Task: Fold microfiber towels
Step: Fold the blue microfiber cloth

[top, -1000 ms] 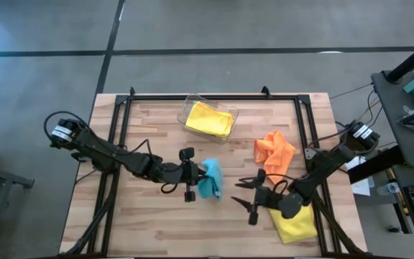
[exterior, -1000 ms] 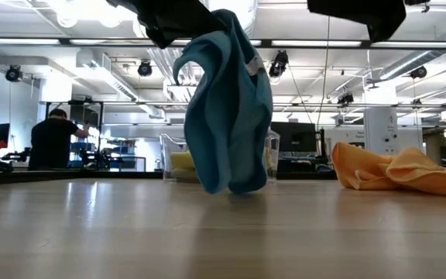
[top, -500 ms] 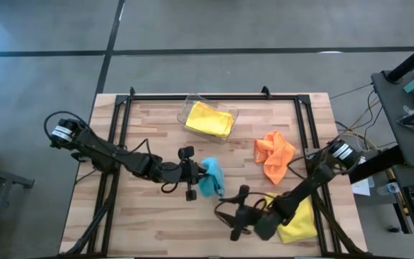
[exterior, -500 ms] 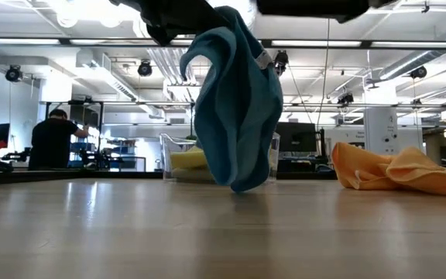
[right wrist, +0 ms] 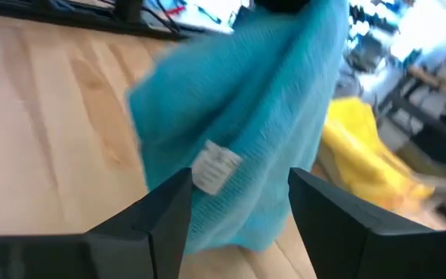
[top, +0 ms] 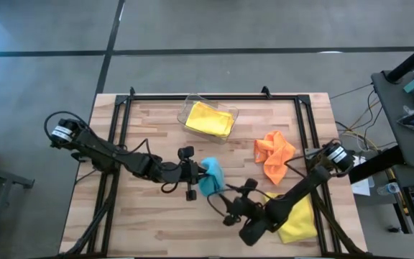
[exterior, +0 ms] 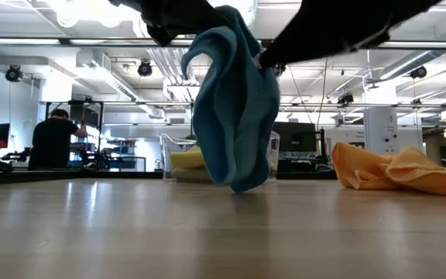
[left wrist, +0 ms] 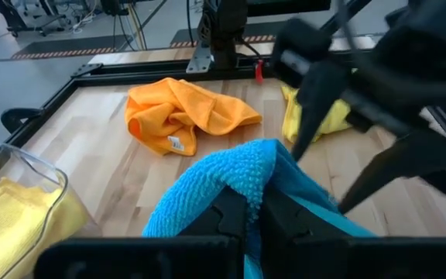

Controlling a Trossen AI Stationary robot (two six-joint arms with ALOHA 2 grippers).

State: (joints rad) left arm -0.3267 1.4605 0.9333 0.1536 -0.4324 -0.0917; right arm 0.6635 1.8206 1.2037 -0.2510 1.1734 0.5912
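A light blue towel (top: 209, 178) hangs bunched from my left gripper (top: 198, 175) over the middle of the table; the low view (exterior: 235, 108) shows its length. My left gripper (left wrist: 252, 213) is shut on it. My right gripper (top: 223, 206) is open, close on the towel's near right side. In the right wrist view its fingers (right wrist: 161, 225) stand apart before the towel (right wrist: 246, 132) and its white label (right wrist: 217, 167), without touching it. An orange towel (top: 274, 155) lies crumpled at the right. One yellow towel (top: 298, 221) lies under my right arm, another (top: 209, 119) in the clear bin. No pale green towel shows. My left gripper pinches a bunched fold at the top of the blue towel (left wrist: 248, 167) between its two fingers, coming level from the table's left. The towel hangs slack below the fingers in several layers. Its lower end (exterior: 242, 184) reaches down to about the table top.
The clear plastic bin (top: 190, 108) stands at the far middle of the table. A black frame (top: 214, 95) runs along the table's far edge and sides. Bare wood (top: 135, 216) lies at the near left. A person (exterior: 53, 139) stands in the room behind.
My right gripper has gone toward the table's left, from beside the yellow towel up close to the hanging blue towel, staying open. The blue towel has swung a little under my left gripper, which has kept its hold.
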